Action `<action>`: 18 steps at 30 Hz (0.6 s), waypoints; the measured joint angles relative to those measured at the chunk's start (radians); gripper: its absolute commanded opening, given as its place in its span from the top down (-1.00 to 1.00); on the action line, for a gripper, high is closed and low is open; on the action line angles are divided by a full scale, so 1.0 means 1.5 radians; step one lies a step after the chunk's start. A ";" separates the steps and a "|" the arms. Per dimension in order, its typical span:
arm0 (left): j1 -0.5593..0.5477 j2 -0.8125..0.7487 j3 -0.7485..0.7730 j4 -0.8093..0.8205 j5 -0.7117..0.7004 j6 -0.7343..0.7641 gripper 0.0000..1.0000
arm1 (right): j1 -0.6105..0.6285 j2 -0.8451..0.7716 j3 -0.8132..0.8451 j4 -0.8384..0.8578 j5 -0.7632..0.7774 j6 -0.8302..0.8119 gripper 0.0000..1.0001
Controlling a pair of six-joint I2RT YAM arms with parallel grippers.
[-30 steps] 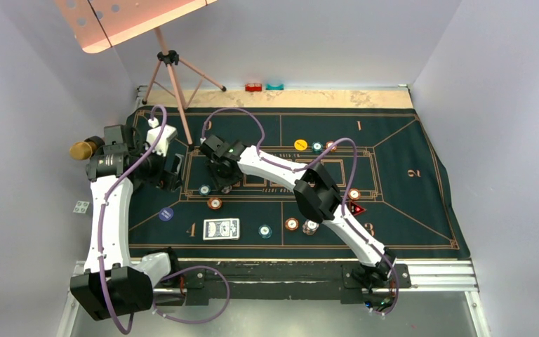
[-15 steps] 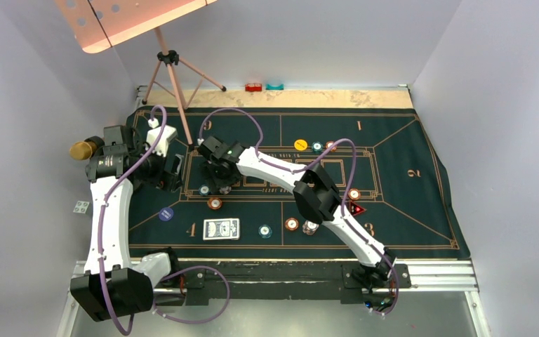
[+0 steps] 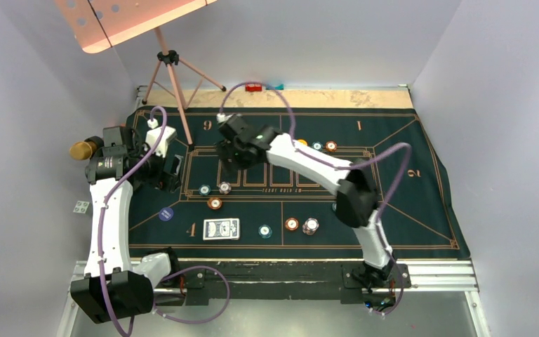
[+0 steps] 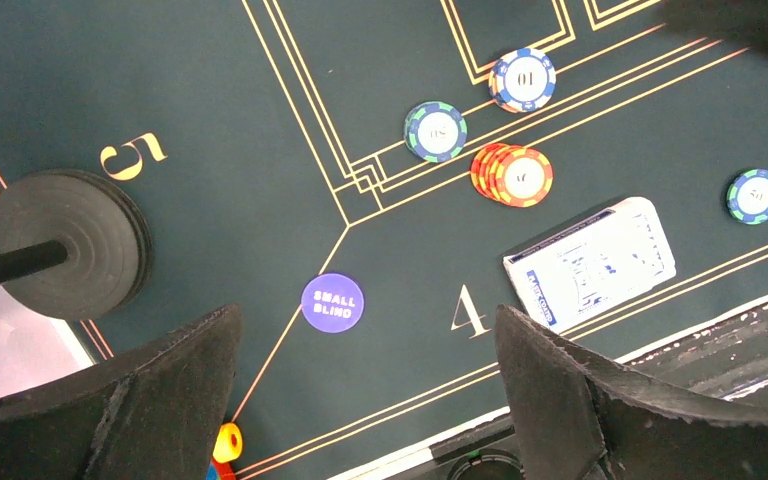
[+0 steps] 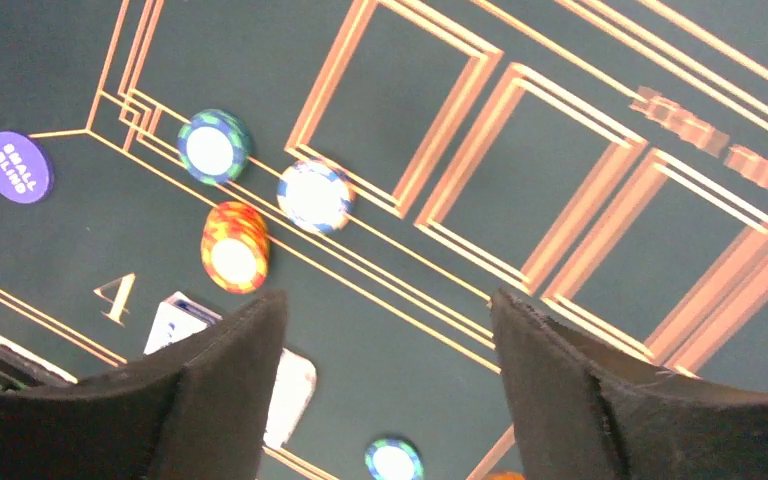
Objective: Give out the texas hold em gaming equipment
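Observation:
My right gripper (image 3: 241, 156) (image 5: 385, 385) is open and empty, held above the mat's boxed centre. Just below it on the mat lie a white-blue chip (image 3: 224, 187) (image 5: 314, 196), a teal chip (image 3: 204, 189) (image 5: 213, 147) and an orange chip stack (image 3: 214, 203) (image 5: 234, 260). The blue-backed card deck (image 3: 221, 228) (image 4: 590, 262) lies near the front edge. My left gripper (image 3: 173, 173) (image 4: 365, 400) is open and empty above the blue small-blind disc (image 3: 166, 214) (image 4: 332, 303). The red triangle marker is hidden behind my right arm.
More chips sit at front centre: teal (image 3: 265, 230), orange (image 3: 292, 224), white-red (image 3: 311, 225). A teal (image 3: 316, 146) and an orange chip (image 3: 330, 146) lie at the back. A tripod foot (image 4: 65, 245) stands on the mat's left. Red (image 3: 254, 88) and teal blocks sit at the back edge.
My right gripper has risen and moved back and right, leaving the white-blue chip on the mat beside the teal one. Its elbow swung right over the triangle marker. The left arm held still.

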 measured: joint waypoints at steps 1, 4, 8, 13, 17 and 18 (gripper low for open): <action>0.000 0.000 0.000 0.000 -0.002 0.000 -1.00 | -0.007 -0.039 -0.031 0.003 0.006 0.001 -0.67; 0.000 0.000 0.000 0.000 -0.008 0.002 -0.99 | -0.033 -0.195 -0.172 0.016 0.040 0.008 -0.78; 0.000 0.000 0.000 0.000 -0.010 0.006 -1.00 | -0.062 -0.351 -0.347 0.009 0.076 0.038 -0.82; 0.000 0.000 0.000 -0.001 -0.011 0.012 -1.00 | -0.064 -0.445 -0.552 -0.012 0.086 0.087 -0.83; 0.000 -0.001 0.000 -0.001 -0.013 0.012 -1.00 | -0.063 -0.495 -0.646 -0.034 0.075 0.119 -0.83; 0.000 -0.001 0.000 -0.001 -0.013 0.012 -0.99 | -0.063 -0.509 -0.662 -0.033 0.070 0.125 -0.83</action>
